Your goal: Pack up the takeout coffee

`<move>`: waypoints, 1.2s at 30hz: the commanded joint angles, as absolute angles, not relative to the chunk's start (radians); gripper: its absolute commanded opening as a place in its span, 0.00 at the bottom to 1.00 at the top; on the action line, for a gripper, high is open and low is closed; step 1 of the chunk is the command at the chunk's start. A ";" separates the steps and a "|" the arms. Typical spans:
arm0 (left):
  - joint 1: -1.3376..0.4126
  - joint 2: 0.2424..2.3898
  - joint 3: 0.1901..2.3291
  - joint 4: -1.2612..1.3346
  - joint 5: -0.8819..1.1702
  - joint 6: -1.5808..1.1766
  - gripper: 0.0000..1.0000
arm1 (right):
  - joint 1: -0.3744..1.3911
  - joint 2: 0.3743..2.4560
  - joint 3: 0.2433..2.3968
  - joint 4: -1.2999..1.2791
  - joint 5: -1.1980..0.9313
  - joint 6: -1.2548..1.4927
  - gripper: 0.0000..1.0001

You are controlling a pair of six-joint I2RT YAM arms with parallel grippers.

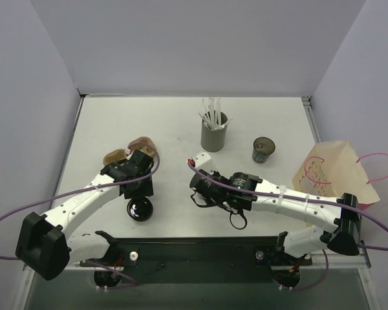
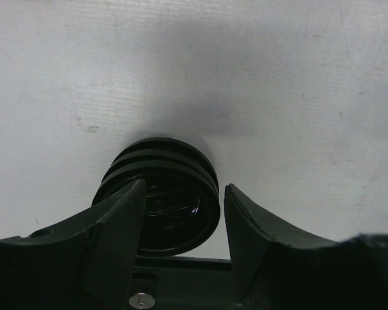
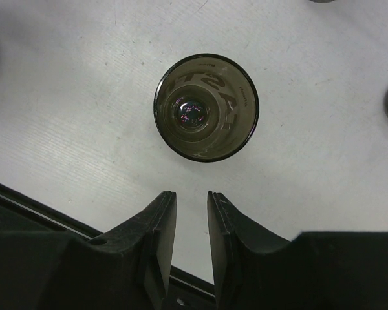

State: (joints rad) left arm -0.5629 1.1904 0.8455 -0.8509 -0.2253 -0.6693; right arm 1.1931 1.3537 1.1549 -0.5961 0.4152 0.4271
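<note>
Two black two-finger grippers hang over a white table (image 1: 116, 116). The left gripper (image 2: 184, 187) is low over a stack of black plastic lids (image 2: 158, 161) that lies near the front edge, left of centre. Its jaws stand spread, and the stack shows between and beyond the fingers; whether either pad touches it I cannot tell. The right gripper (image 3: 191, 195) is near the middle of the table, in front of a tall grey cylinder of white straws (image 1: 214, 135). Its jaws are drawn nearly together with a narrow slot left between them, and only bare table shows in that slot. The takeout coffee, a small, short, dark takeout cup (image 1: 263, 149) with a round dark rim, stands upright right of the straw cylinder and left of a pale paper bag (image 1: 333, 174) with pink cord handles, touching neither and clear of both grippers. The right wrist view looks straight down into a dark see-through cup (image 3: 205, 106) with pale lettering, upright just beyond the fingertips and not touched by them; whether this is that same cup I cannot tell. Two brown rounded pieces lie just beyond the left gripper, partly hidden, and what they are I cannot tell
</note>
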 commanded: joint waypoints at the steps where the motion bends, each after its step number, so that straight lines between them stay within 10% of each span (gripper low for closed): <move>1: -0.586 1.239 0.844 -0.787 -0.252 -0.724 0.61 | 1.200 1.290 1.138 -0.592 0.465 0.439 0.27; 36: -0.762 1.296 0.824 -0.839 -0.403 -0.870 0.47 | 1.200 1.233 1.088 -0.592 0.472 0.442 0.27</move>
